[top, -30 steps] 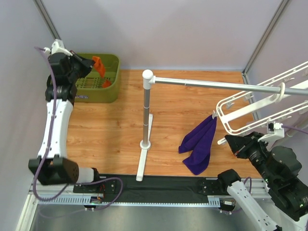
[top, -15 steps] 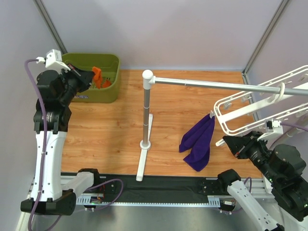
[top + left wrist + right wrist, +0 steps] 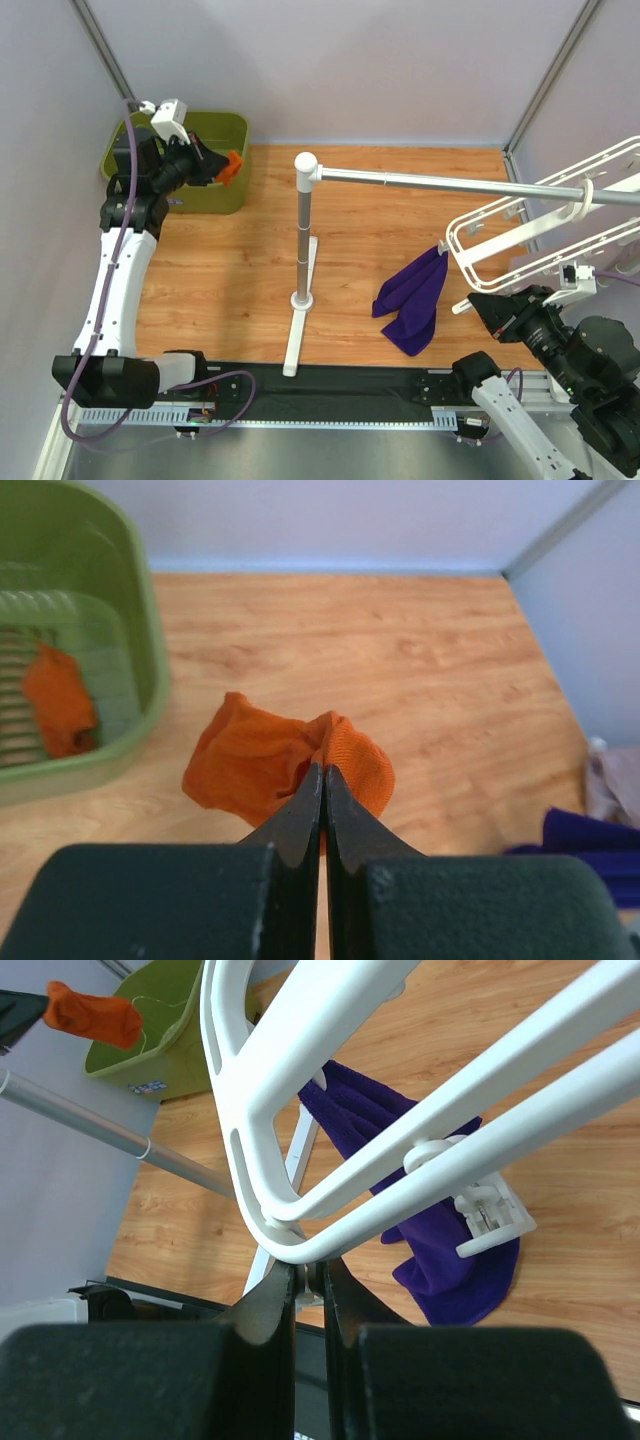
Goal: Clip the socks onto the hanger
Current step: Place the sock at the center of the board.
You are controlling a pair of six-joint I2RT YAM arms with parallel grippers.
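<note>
The left gripper [image 3: 322,780] was pinched fully shut on a bunched orange sock [image 3: 285,760], which hung from the fingertips above the counter [image 3: 400,650], just beside the green basket [image 3: 135,640]. A second sock [image 3: 58,700] lay inside that basket. The right gripper [image 3: 310,1285] was closed on the lower rim of the white hanger [image 3: 290,1050], well apart from the left arm, beyond the silver rail [image 3: 440,182]. A purple cloth [image 3: 412,305] dangled from the hanger's near corner. The step in hand looked like carrying the first sock across. The next move would call for clearing the rail's post and offering the sock's edge to a free clip [image 3: 490,1215] while the right gripper steadies the frame.
</note>
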